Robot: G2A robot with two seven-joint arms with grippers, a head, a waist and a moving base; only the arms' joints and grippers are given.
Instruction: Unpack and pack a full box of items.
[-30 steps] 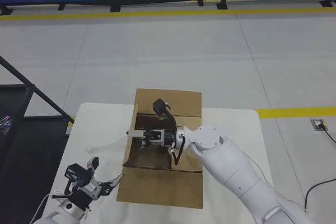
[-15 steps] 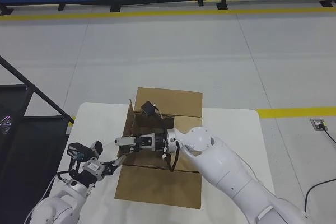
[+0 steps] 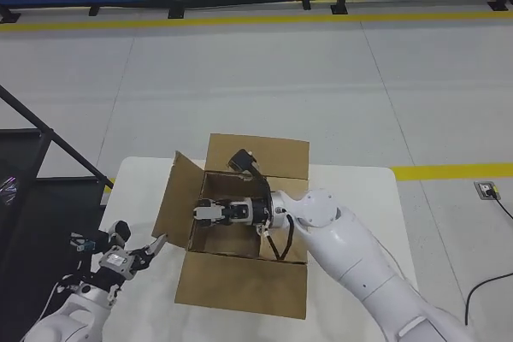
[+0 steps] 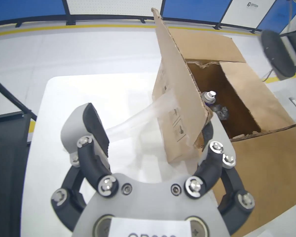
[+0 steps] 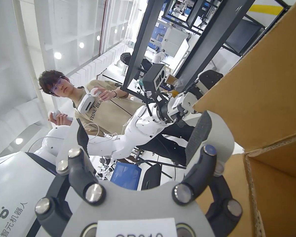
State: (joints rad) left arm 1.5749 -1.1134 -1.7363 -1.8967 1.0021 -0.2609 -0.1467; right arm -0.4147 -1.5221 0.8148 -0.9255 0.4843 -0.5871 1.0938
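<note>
Cardboard brown at mid-table: box (image 3: 239, 286) on the white table (image 3: 359, 192), flaps thrown outward, left flap (image 3: 173, 198) tilted up with clear tape (image 4: 135, 122) trailing off it. Down by that flap's lower corner, left gripper (image 4: 150, 122) spread wide and holding nothing; over the box's opening near its left wall, right gripper (image 3: 203, 211) with fingers parted too, empty. Deep inside, white-capped bottle (image 4: 209, 96) low in the box.
</note>
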